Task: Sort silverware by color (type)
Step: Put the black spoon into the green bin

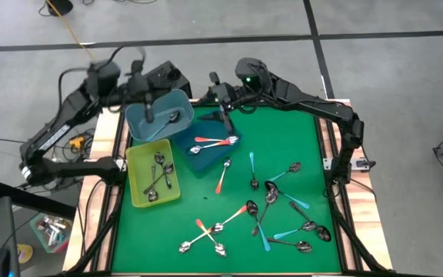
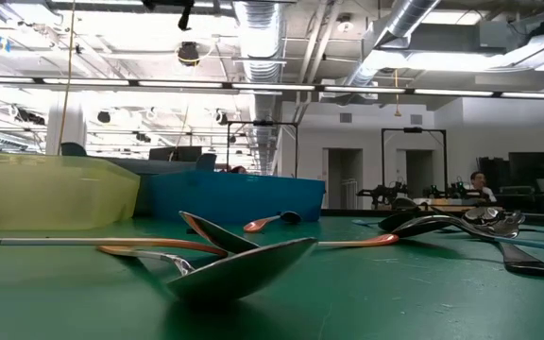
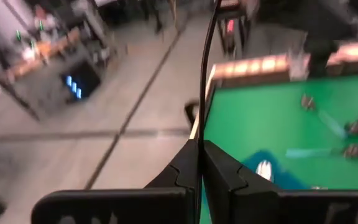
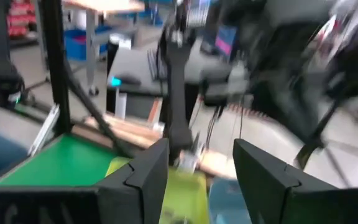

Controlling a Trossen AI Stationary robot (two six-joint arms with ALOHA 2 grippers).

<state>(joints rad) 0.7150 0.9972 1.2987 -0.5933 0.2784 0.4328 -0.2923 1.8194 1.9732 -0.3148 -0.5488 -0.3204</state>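
Small spoons (image 1: 271, 201) lie scattered over the green mat (image 1: 283, 138), most in a loose heap toward its right and front, so the sorting looks well short of done. Three bins sit at the mat's back-left, apparently one per handle type. The yellow bin (image 1: 140, 158) holds about three or four plain metal spoons. The dark blue bin (image 1: 198, 163) holds two orange-handled spoons. The light blue bin (image 1: 160, 127) shows one spoon, its colour unclear. On the open mat I count roughly four orange handles, about five teal ones and several plain metal ones; the overlap prevents an exact count. The left gripper (image 1: 148, 109) hangs over the light blue bin, clenched with a thin dark handle between its fingers. The right gripper (image 1: 225, 114) hovers by the dark blue bin, jaws spread and empty.
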